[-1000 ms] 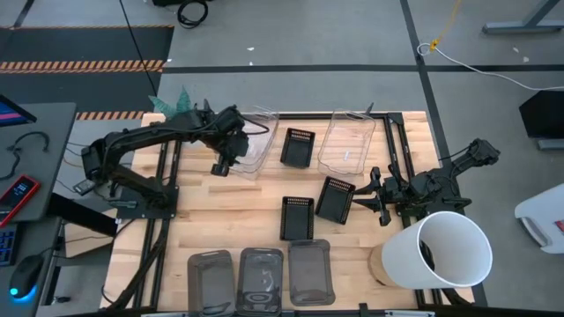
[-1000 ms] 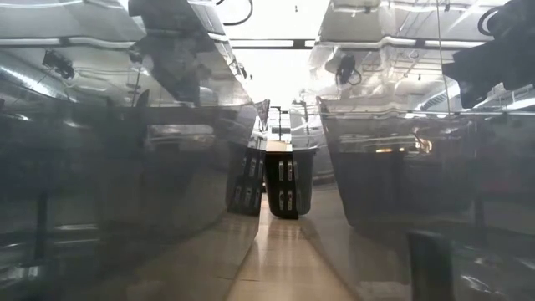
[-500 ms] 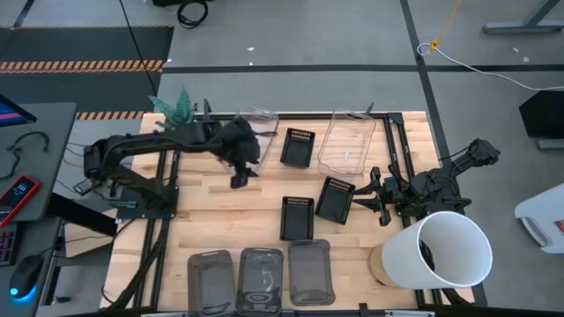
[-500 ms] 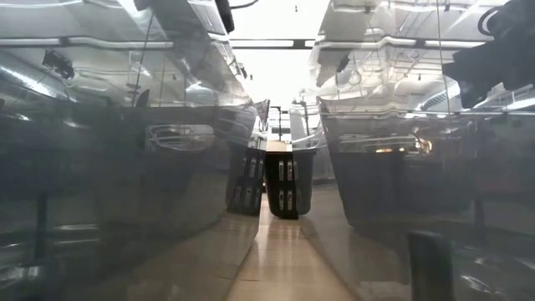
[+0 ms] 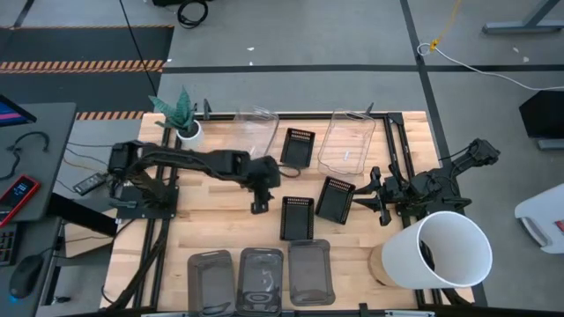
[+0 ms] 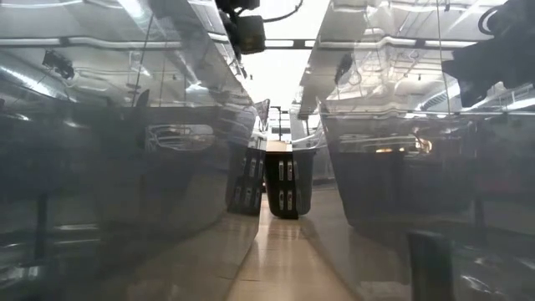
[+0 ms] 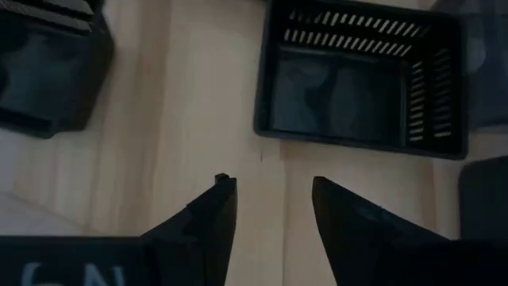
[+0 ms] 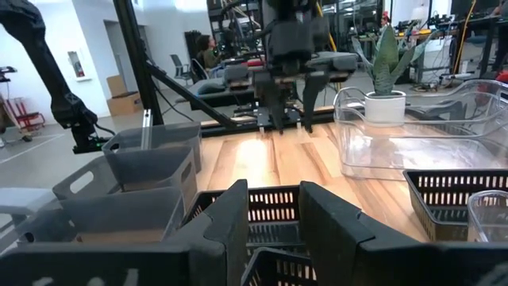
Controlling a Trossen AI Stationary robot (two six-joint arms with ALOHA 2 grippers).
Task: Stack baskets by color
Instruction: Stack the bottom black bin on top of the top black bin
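left gripper (image 5: 258, 206) swung from clear basket (image 5: 254, 129) — toward table centre

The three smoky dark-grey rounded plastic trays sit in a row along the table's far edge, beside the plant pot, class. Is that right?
Not quite. The high view shows the three smoky dark-grey rounded plastic trays in a row along the table's near edge, not the far one. The plant pot stands at the far left corner, well away from them.

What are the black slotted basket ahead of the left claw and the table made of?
The black basket looks like moulded plastic with a matte finish: thin walls, rows of even slots, soft sheen inside. The table looks like light wood, probably butcher-block: pale parallel planks with visible grain, a smooth, slightly glossy surface.
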